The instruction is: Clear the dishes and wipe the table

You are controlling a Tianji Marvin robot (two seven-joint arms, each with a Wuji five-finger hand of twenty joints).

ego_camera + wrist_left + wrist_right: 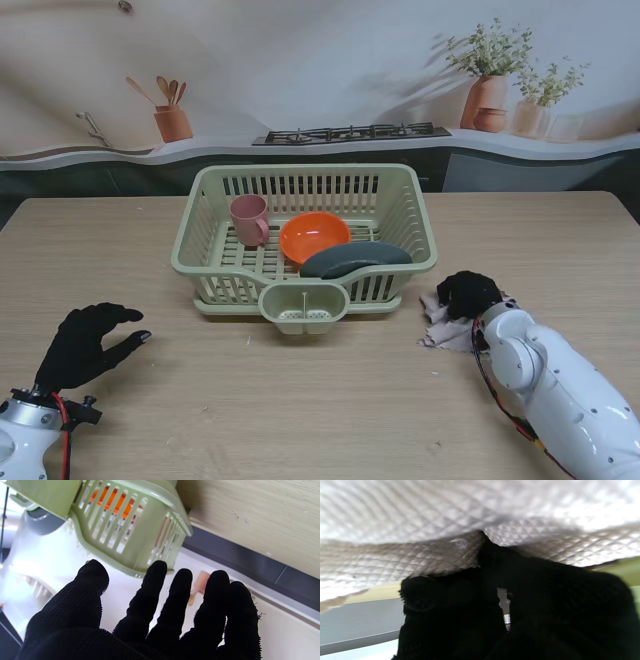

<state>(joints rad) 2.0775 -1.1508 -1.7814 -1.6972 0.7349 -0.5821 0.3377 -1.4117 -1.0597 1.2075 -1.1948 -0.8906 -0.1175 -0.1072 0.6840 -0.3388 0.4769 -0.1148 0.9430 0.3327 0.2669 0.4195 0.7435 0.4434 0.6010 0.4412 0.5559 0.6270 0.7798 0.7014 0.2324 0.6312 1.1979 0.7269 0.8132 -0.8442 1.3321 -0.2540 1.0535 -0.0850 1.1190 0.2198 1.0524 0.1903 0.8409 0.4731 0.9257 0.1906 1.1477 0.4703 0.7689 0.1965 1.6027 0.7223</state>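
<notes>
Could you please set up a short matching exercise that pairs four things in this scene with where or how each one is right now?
Things:
1. pink cup
2. orange bowl
3. cloth
4. left hand

States:
A. under the right hand on the table
B. open, holding nothing
C. far left part of the drying rack
D. middle of the rack, beside a dark grey dish

Pairs: 1-C, 2-D, 3-A, 4-B
</notes>
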